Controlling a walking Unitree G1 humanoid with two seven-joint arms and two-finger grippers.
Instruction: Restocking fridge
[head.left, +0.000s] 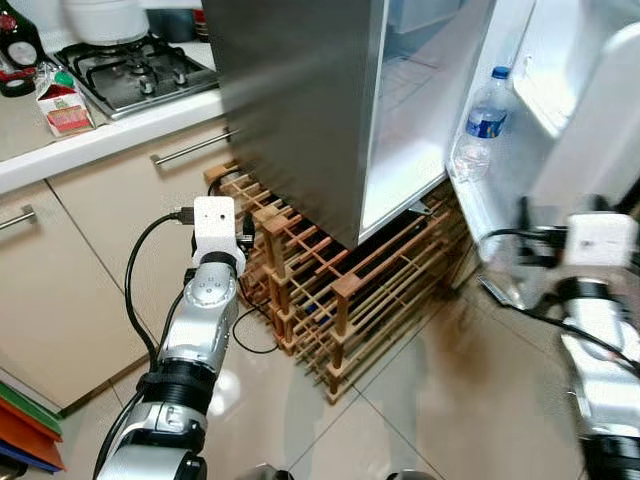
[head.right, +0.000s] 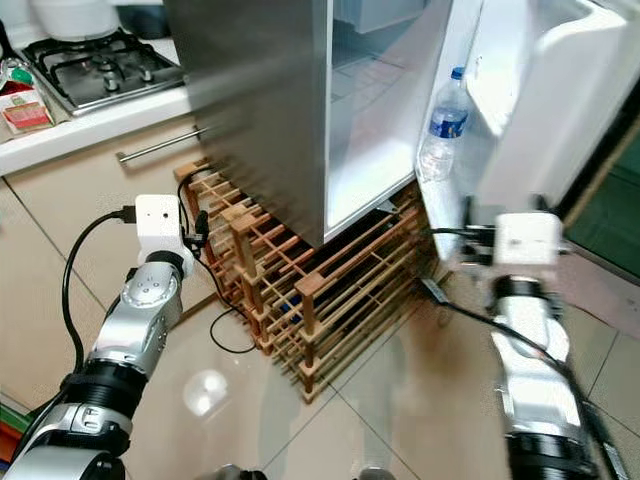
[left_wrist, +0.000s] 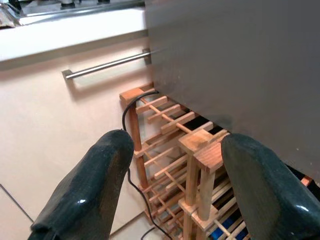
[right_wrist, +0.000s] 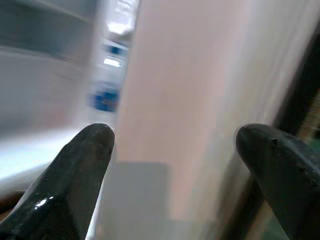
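Nearest the camera, two silver arms are raised over the glossy tiled floor (head.left: 400, 420). The left gripper (left_wrist: 175, 180) is held before the slatted wooden wine rack (head.left: 340, 290) that sits under the fridge; its two black fingers are spread wide with nothing between them. The right gripper (right_wrist: 175, 170) is pointed at the white open fridge door (head.left: 570, 110), also spread and empty; that wrist view is blurred.

The stainless-steel fridge (head.left: 300, 110) stands open, its white interior shelves bare where visible. A clear plastic water bottle with a blue cap and label (head.left: 478, 125) stands upright in the door's lower shelf, presumably so it cannot roll.

A red-and-white carton (head.left: 63, 105) rests on the pale worktop (head.left: 110, 135) beside the gas hob (head.left: 135, 70), and may be stock awaiting loading.
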